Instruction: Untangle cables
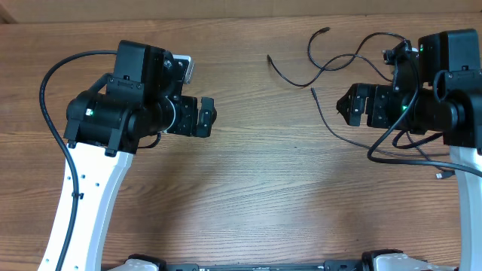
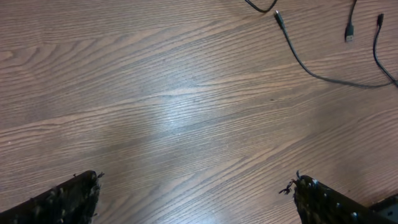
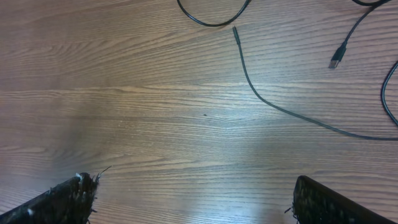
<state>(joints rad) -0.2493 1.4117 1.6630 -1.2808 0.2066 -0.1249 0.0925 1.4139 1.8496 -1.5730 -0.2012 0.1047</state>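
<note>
Several thin black cables lie loosely crossed on the wooden table at the back right. One cable (image 1: 297,77) curves from a plug tip at the middle back toward the right arm. Another cable (image 1: 331,126) runs from a plug tip toward the front right; it also shows in the left wrist view (image 2: 309,70) and the right wrist view (image 3: 261,96). A small USB plug (image 3: 336,62) lies to its right. My left gripper (image 1: 205,117) is open and empty, left of the cables (image 2: 197,180). My right gripper (image 1: 350,105) is open and empty, just right of that cable's tip (image 3: 194,183).
The wooden table (image 1: 248,188) fills the views. The right arm's body (image 1: 444,83) covers part of the cable pile. A loose plug (image 1: 439,175) lies near the right arm's base. Thick black arm cables hang by both arms.
</note>
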